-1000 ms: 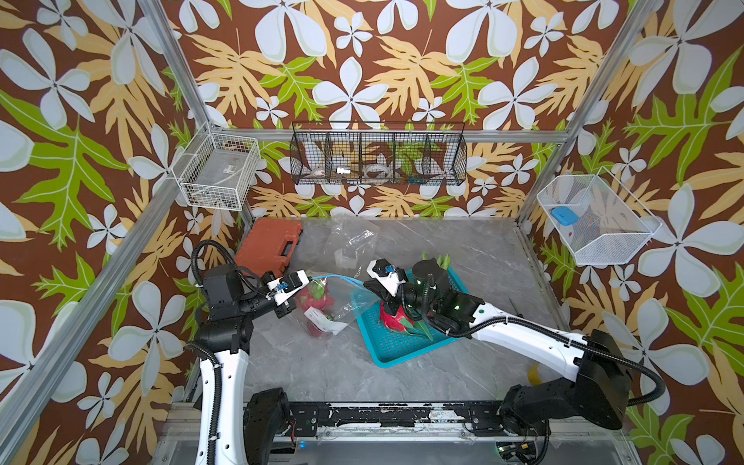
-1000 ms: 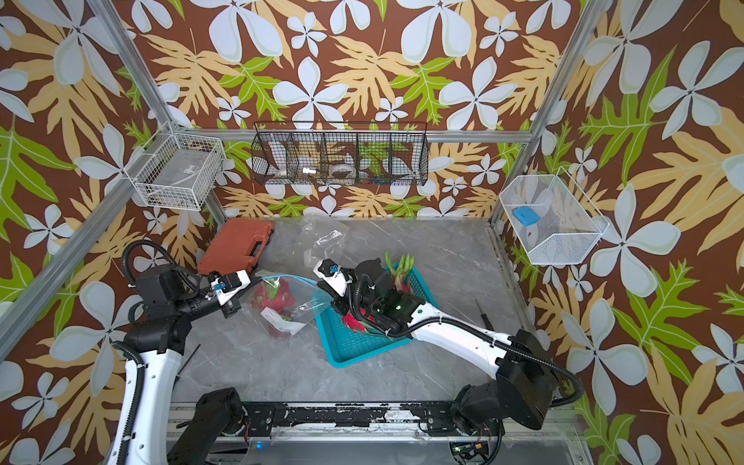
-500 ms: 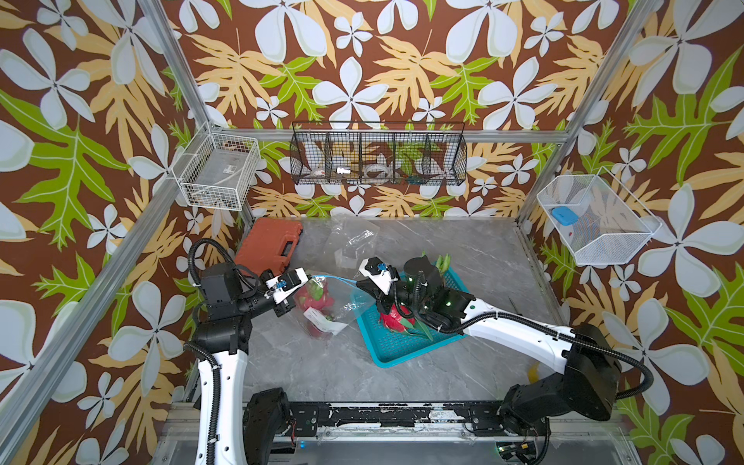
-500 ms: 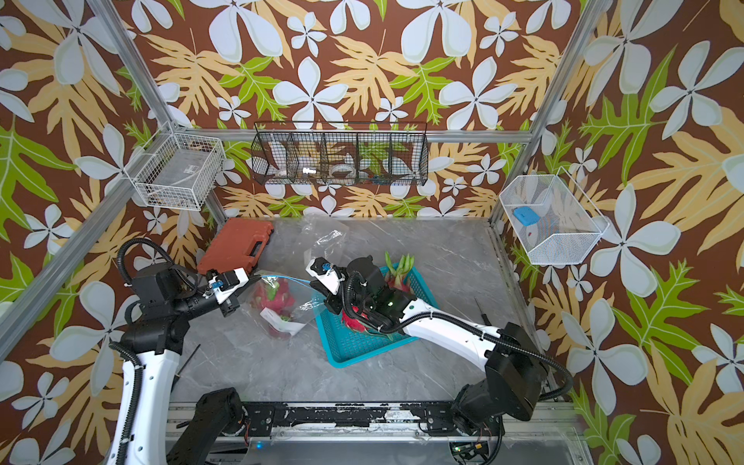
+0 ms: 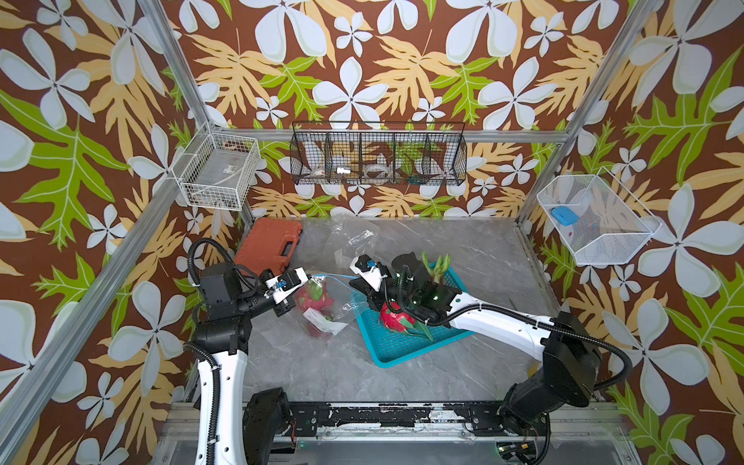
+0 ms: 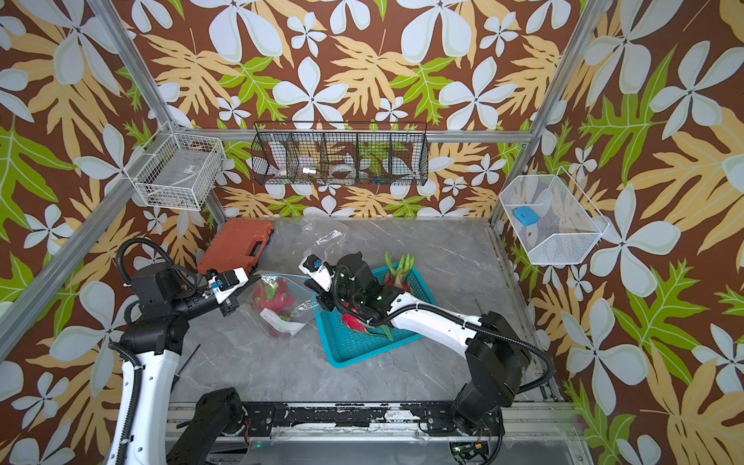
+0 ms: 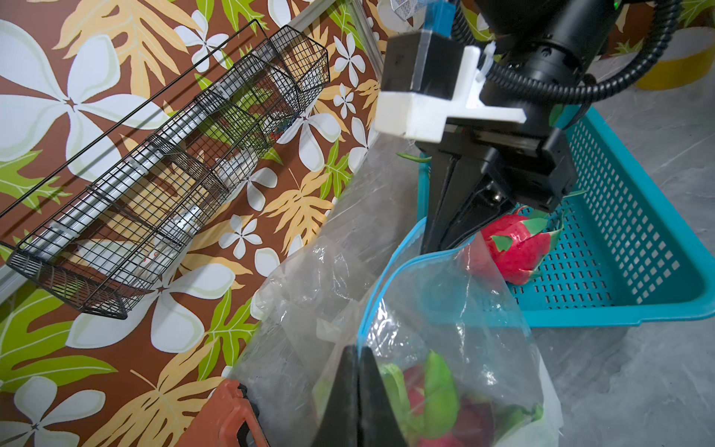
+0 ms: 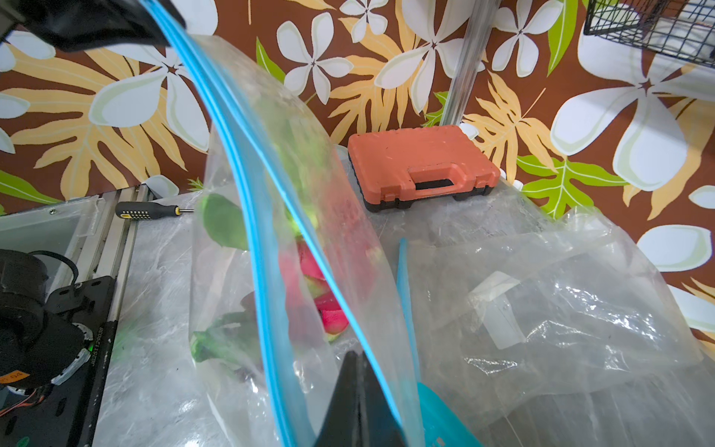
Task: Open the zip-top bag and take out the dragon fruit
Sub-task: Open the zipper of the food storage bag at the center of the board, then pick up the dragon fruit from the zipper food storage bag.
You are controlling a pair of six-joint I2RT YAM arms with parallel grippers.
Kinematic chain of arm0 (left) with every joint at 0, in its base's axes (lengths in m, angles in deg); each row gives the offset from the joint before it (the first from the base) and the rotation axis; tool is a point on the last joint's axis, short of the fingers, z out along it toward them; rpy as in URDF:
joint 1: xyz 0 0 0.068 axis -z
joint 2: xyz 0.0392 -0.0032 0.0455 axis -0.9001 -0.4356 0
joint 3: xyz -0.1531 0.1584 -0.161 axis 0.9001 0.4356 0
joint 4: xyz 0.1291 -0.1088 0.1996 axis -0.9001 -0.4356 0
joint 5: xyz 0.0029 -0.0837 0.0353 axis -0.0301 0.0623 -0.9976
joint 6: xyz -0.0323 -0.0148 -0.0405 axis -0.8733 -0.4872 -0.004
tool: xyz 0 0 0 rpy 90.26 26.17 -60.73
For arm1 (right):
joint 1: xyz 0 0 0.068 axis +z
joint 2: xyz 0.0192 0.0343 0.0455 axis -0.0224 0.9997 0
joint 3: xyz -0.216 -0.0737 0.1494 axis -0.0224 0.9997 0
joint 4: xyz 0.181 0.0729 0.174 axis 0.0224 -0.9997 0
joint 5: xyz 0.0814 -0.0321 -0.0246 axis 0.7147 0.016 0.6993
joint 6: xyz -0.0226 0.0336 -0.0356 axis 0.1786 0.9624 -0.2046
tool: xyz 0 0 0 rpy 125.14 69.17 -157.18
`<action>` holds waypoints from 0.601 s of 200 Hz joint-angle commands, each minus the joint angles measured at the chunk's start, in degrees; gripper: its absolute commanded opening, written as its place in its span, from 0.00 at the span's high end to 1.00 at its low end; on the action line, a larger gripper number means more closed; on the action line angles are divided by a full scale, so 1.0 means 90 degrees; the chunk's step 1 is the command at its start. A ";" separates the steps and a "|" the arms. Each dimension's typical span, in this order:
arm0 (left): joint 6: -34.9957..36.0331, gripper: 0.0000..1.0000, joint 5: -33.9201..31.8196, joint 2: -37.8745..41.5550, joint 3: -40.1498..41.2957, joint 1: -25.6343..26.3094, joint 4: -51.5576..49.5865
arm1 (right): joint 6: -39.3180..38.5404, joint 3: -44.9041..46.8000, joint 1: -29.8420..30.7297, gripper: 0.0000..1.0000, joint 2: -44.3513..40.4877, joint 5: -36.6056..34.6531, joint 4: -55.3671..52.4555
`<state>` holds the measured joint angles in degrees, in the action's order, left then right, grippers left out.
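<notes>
The left end effector point(image 7: 358, 362) is closed thin on the blue zip rim of the zip-top bag point(image 5: 336, 300). Its two black fingers meet with only the plastic between them. The right end effector point(image 8: 358, 363) is closed in the same way on the opposite rim, so the mouth of the bag stands open between the two, a narrow blue-edged slit in the right wrist view.

The dragon fruit point(image 5: 316, 293) lies inside the bag, low on the worktop point(image 5: 322, 374), between both end effectors and below their fingertips; neither touches it. It is just beside the left one and a little farther from the right one.

In both top views a second dragon fruit point(image 5: 396, 318) lies in the teal basket point(image 5: 388, 358), partly under the right arm, and a third dragon fruit point(image 6: 394, 277) shows at the basket's far side.

The left wrist view shows the right end effector's fingers point(image 7: 445, 228) on the rim from the front, a contact that is hard to see in the top views. The right wrist view shows plainly a screwdriver point(image 8: 149, 211) at the worktop's edge. It also shows the orange case point(image 8: 421, 166) and an empty clear bag point(image 8: 541, 309) beyond the held bag.
</notes>
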<state>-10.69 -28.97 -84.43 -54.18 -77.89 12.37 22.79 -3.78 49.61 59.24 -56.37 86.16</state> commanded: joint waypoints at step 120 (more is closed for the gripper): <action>-0.0043 1.00 0.0162 -0.0029 -0.0097 0.0010 -0.0038 | -0.0443 -0.1238 0.0702 0.31 0.1596 0.0664 0.0903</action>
<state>-11.11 -28.95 -84.63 -54.77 -77.89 11.82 19.40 -12.91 55.38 71.39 -52.09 90.62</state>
